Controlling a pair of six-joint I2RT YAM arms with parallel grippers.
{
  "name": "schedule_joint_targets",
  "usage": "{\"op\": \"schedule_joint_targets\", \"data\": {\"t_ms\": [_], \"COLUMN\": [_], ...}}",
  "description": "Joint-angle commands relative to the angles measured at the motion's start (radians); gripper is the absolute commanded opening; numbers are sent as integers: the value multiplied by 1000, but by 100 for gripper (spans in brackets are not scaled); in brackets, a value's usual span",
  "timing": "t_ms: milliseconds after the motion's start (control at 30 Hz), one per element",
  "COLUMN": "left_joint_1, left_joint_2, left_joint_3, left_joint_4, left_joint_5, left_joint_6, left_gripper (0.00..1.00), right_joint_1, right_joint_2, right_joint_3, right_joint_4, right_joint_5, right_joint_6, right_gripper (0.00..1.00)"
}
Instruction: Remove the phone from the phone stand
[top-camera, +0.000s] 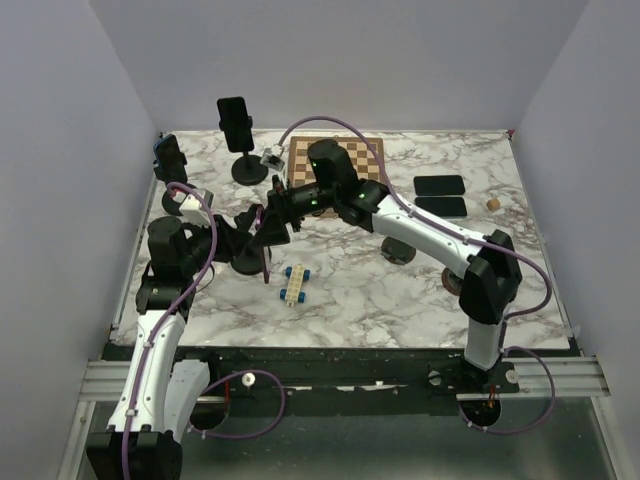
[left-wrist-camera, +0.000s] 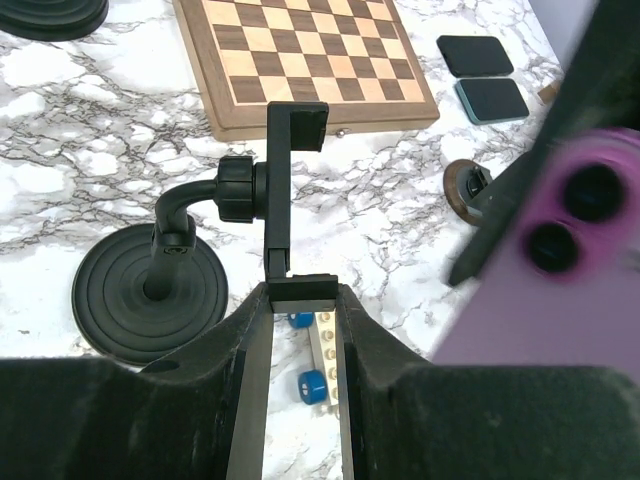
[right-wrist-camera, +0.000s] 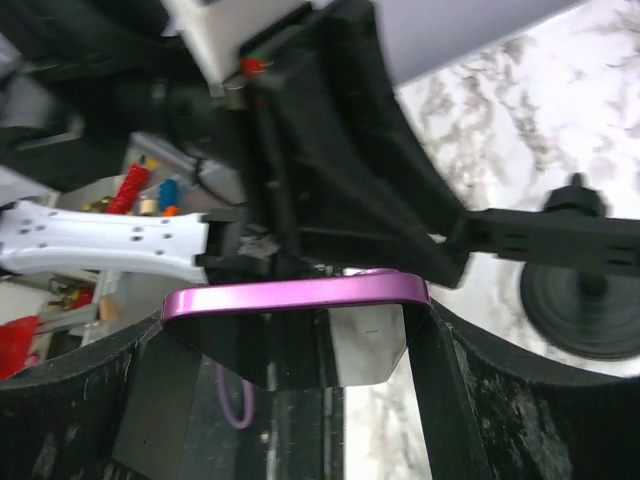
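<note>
Black phone stand (left-wrist-camera: 278, 190) shows an empty cradle, and our left gripper (left-wrist-camera: 301, 300) is pinched on the cradle's lower lip. At its three o'clock, clear of the cradle, the purple phone (left-wrist-camera: 560, 300) is clamped edgewise in our right gripper (right-wrist-camera: 290, 345). We should carry it level toward three o'clock, steadying the stand.

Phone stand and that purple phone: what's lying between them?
In the left wrist view, a toy car with blue wheels lies on the marble table between the phone stand and the purple phone; a small brown disc sits near the phone's edge.
</note>
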Motion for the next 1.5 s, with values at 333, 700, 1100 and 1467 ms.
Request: {"op": "schedule_joint_targets", "data": {"t_ms": [333, 700, 1100, 1467], "left_joint_1": [5, 6, 6, 6], "left_joint_2": [-40, -47, -47, -38], "left_joint_3": [30, 42, 40, 45], "left_joint_4": [-87, -107, -108, -112], "left_joint_5": [-173, -210, -209, -199], "left_joint_6": [6, -2, -5, -8], "left_gripper": [0, 0, 0, 0], "right_joint_1": [9, 9, 9, 24], "right_joint_2": [-336, -448, -386, -258], "right_joint_3": [-385, -727, -801, -797], "right_joint_4": [-90, -250, -294, -182], "right_joint_5": [462, 728, 887, 901], "right_joint_6": [174, 531, 646, 677], "right_gripper": [1, 1, 1, 7]}}
